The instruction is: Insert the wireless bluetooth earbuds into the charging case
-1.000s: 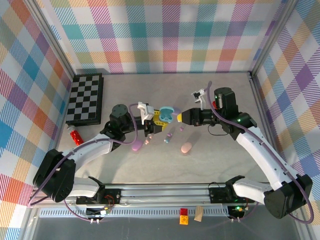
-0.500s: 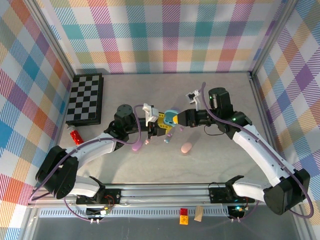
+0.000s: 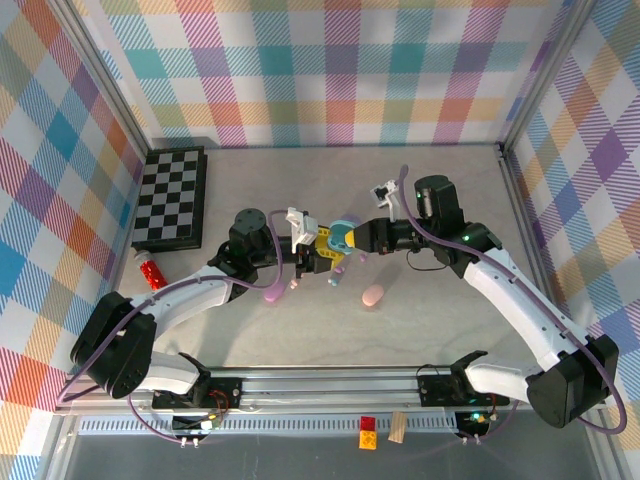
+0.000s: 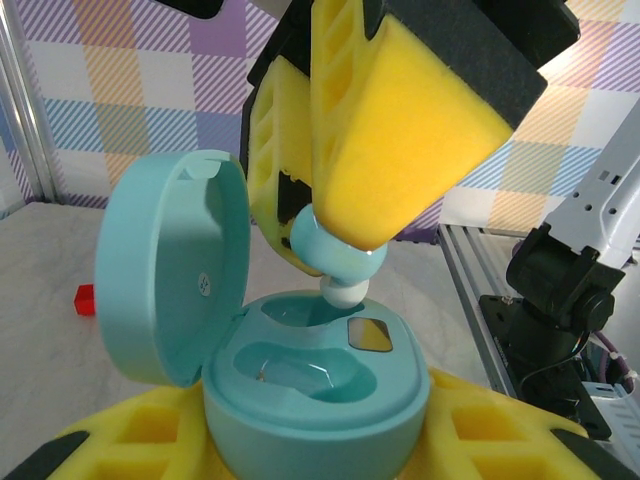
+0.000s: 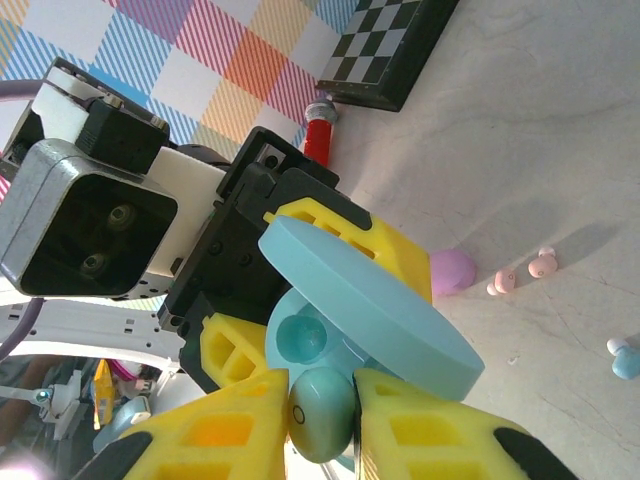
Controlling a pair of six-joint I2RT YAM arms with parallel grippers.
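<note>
My left gripper [image 3: 322, 252] is shut on a pale blue charging case [image 4: 320, 390] with its lid [image 4: 170, 280] hinged open, held above the table. Both slots in the case look empty. My right gripper [image 5: 322, 420] is shut on a pale blue earbud [image 5: 322, 412]. In the left wrist view that earbud [image 4: 335, 262] hangs tip-down just over the far slot, touching or nearly touching its rim. Two pink earbuds [image 5: 500, 282] and another pale blue earbud [image 5: 625, 358] lie loose on the table below.
A lilac case [image 3: 272, 294] and a pink case [image 3: 372, 296] lie on the table in front of the grippers. A chessboard [image 3: 172, 197] sits at the back left with a red cylinder [image 3: 151, 273] beside it. Checked walls close off three sides.
Over the last second my right gripper has carried the earbud left to the open case, and the left gripper has shifted the case slightly right. Both have barely moved in the last half second.
</note>
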